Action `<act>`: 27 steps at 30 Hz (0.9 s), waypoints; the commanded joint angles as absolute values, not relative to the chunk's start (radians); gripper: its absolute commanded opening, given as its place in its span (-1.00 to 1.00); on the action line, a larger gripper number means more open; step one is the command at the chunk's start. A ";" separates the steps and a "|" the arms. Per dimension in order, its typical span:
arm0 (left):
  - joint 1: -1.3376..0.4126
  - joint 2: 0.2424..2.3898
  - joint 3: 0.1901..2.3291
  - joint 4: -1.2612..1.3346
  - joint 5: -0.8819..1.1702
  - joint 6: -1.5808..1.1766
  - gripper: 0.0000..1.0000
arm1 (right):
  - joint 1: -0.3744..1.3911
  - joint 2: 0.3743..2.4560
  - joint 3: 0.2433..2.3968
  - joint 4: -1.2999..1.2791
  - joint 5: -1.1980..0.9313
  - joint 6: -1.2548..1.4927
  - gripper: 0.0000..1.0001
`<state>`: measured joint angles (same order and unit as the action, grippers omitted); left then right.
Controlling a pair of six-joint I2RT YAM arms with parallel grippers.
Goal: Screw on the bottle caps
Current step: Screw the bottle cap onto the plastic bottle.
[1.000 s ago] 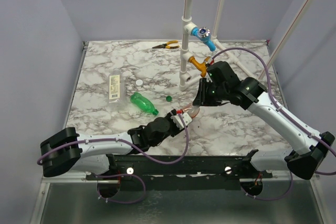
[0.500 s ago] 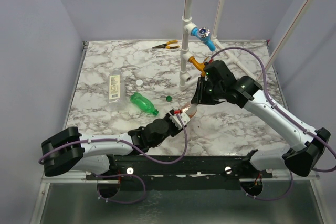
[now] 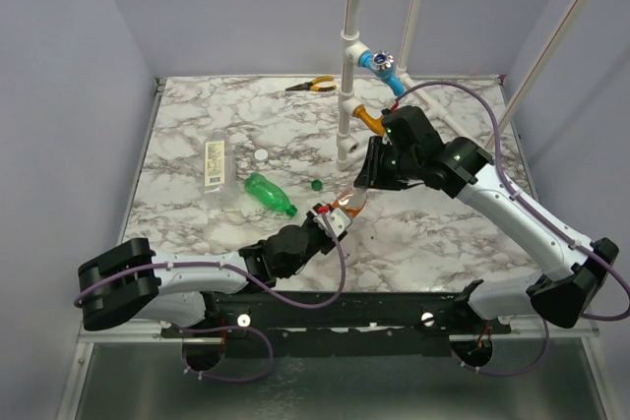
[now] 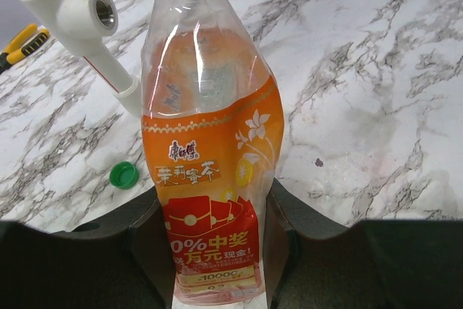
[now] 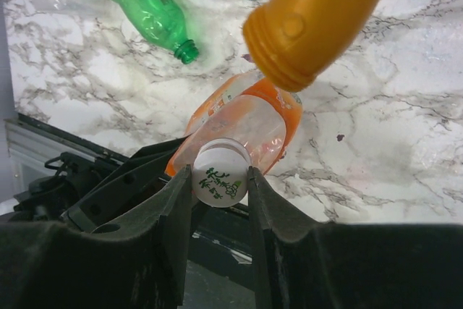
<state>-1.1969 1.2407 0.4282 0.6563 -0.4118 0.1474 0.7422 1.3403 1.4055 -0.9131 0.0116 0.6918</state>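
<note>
The wide orange bottle (image 4: pixel 210 157) is tilted above the table, and my left gripper (image 4: pixel 217 236) is shut on its lower body. A white bottle cap (image 5: pixel 221 173) with green print sits on that bottle's neck (image 5: pixel 253 117). My right gripper (image 5: pixel 219 186) is shut on this cap, one finger on each side. In the top view the two grippers meet at the bottle (image 3: pixel 346 206) near the table's middle. The slim green bottle (image 3: pixel 268 193) lies uncapped to the left, with the dark green cap (image 3: pixel 316 185) beside it. The clear labelled bottle (image 3: pixel 216 164) lies farther left, with another white cap (image 3: pixel 261 155) near it.
The white pipe frame (image 3: pixel 349 56) stands at the back centre with a blue tap (image 3: pixel 379 64) and an orange tap handle (image 3: pixel 372 121). That handle (image 5: pixel 318 12) hangs close above my right gripper. Yellow-handled pliers (image 3: pixel 311 86) lie at the far edge.
My right gripper has shifted a little left and toward the back with the orange bottle held between both grippers. The bottles and caps on the table have not moved.
</note>
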 commanded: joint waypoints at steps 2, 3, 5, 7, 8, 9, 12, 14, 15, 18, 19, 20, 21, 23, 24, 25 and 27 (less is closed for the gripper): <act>-1.193 1.181 0.441 0.883 -0.377 0.156 -1.00 | 0.758 1.372 1.457 -0.996 -0.118 0.691 -0.33; -1.193 1.180 0.440 0.885 -0.377 0.157 -1.00 | 0.759 1.374 1.463 -0.999 -0.124 0.690 -0.33; -1.193 1.175 0.434 0.895 -0.376 0.159 -1.00 | 0.759 1.377 1.470 -1.002 -0.133 0.682 -0.33; -1.193 1.173 0.430 0.897 -0.373 0.160 -1.00 | 0.759 1.383 1.482 -1.012 -0.135 0.674 -0.33; -1.193 1.172 0.428 0.899 -0.368 0.158 -1.00 | 0.759 1.386 1.488 -1.018 -0.140 0.671 -0.33; -1.193 1.172 0.427 0.899 -0.367 0.159 -1.00 | 0.758 1.388 1.492 -1.024 -0.140 0.669 -0.33; -1.193 1.168 0.423 0.899 -0.349 0.165 -1.00 | 0.759 1.391 1.503 -1.041 -0.137 0.665 -0.33; -1.193 1.169 0.420 0.897 -0.342 0.166 -1.00 | 0.759 1.393 1.510 -1.054 -0.128 0.661 -0.33; -1.194 1.171 0.420 0.896 -0.341 0.166 -1.00 | 0.758 1.394 1.516 -1.060 -0.126 0.660 -0.33; -1.193 1.182 0.420 0.880 -0.333 0.168 -1.00 | 0.759 1.396 1.535 -1.068 -0.109 0.662 -0.33; -1.194 1.188 0.422 0.873 -0.333 0.166 -1.00 | 0.758 1.394 1.539 -1.069 -0.102 0.663 -0.33; -1.193 1.194 0.424 0.865 -0.338 0.160 -1.00 | 0.759 1.393 1.543 -1.067 -0.099 0.665 -0.33; -1.193 1.202 0.427 0.855 -0.350 0.153 -1.00 | 0.759 1.393 1.548 -1.068 -0.094 0.666 -0.33; -1.193 1.223 0.432 0.833 -0.395 0.144 -1.00 | 0.759 1.385 1.553 -1.071 -0.088 0.670 -0.33; -1.193 1.232 0.431 0.824 -0.419 0.138 -1.00 | 0.758 1.381 1.555 -1.073 -0.083 0.669 -0.34; -1.193 1.239 0.426 0.822 -0.431 0.132 -1.00 | 0.758 1.375 1.557 -1.075 -0.080 0.669 -0.34; -1.192 1.239 0.413 0.824 -0.437 0.114 -1.00 | 0.758 1.369 1.566 -1.093 -0.080 0.671 -0.34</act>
<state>-1.1912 1.2198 0.4133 0.8131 -0.3943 0.1524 0.7578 1.3884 1.5295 -1.0470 -0.0940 0.6788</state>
